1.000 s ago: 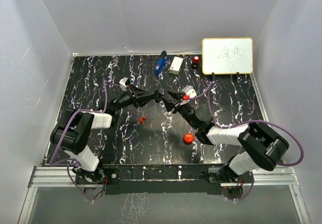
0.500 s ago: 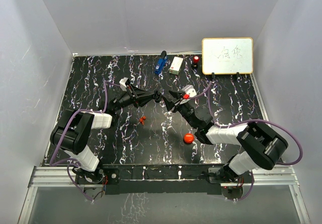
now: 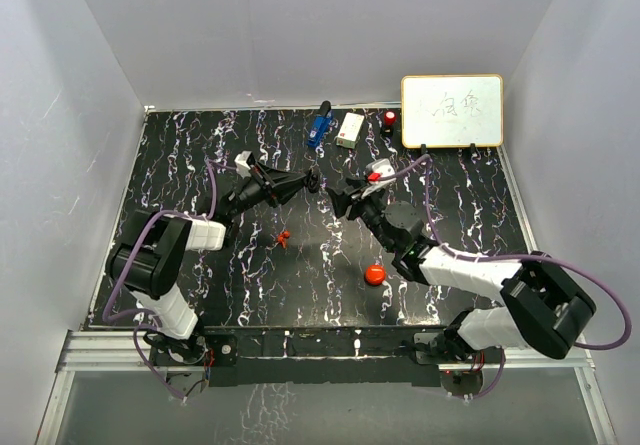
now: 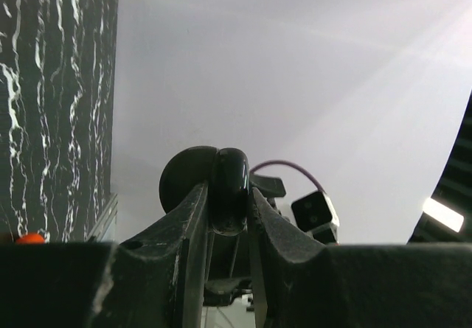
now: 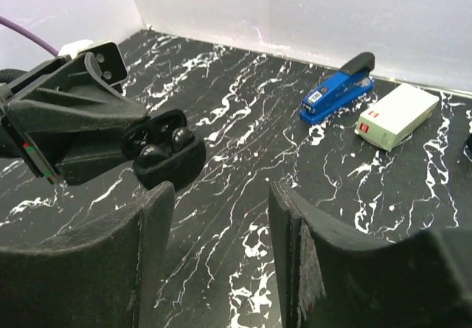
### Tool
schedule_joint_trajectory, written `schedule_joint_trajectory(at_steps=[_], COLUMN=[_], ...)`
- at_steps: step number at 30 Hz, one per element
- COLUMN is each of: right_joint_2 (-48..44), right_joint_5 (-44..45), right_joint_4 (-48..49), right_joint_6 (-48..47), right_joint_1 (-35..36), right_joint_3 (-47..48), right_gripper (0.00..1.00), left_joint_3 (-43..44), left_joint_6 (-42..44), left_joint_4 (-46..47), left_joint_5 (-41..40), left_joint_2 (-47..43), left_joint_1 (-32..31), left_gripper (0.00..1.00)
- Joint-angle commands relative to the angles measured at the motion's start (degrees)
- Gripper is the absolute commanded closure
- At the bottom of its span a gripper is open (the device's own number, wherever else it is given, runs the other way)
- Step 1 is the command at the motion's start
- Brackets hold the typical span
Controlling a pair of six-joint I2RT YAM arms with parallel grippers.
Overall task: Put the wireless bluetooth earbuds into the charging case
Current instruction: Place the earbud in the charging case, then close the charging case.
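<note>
My left gripper (image 3: 310, 179) is shut on the open black charging case (image 5: 168, 162), holding it above the table with the lid (image 4: 184, 175) swung back. Inside the case sits a glossy black earbud (image 5: 177, 138). A second dark rounded shape shows beside it, and I cannot tell whether that is a bud or an empty socket. In the left wrist view the case (image 4: 230, 184) is pinched edge-on between my fingers. A tiny red knobbly thing lies on the table below the left arm. My right gripper (image 5: 221, 195) stands open and empty, a short way right of the case (image 3: 338, 203).
A red round puck (image 3: 375, 274) lies by the right forearm. At the back stand a blue stapler (image 5: 338, 88), a white box (image 5: 396, 116), a small red-topped item (image 3: 388, 119) and a whiteboard (image 3: 452, 111). White walls close in the marbled black table (image 3: 200, 265).
My right gripper has opened and drawn back from the case. The left gripper, still shut on the case, has shifted slightly toward the back.
</note>
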Motion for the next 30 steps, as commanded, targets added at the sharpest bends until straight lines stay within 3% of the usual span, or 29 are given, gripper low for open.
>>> schedule_joint_trajectory(at_steps=[1,12,19,30], right_joint_2=[-0.1,9.58,14.36,17.13], right_joint_5=[0.69,5.97,7.33,10.19], right_joint_4=[-9.91,5.76,16.63,19.67], right_joint_6=[2.08,-6.46,-7.59,-8.47], right_joint_1=[-0.05,3.25,3.64,3.65], right_joint_3=[2.73,1.21,0.68,1.49], right_gripper=[0.45,0.37,0.36,0.35], left_joint_3=[2.68,5.46,4.22,2.6], left_joint_6=[-1.0,0.51,-0.73,-1.15], left_joint_4=[1.32,-15.49,-16.0,-14.62], left_joint_5=[-7.03,-19.48,-22.27,-21.59], left_joint_2=[0.72,-4.35,-5.69,-6.57], left_joint_1=[-0.21,-5.45,-8.85,-9.15], left_gripper=[1.0,1.0,1.0,1.0])
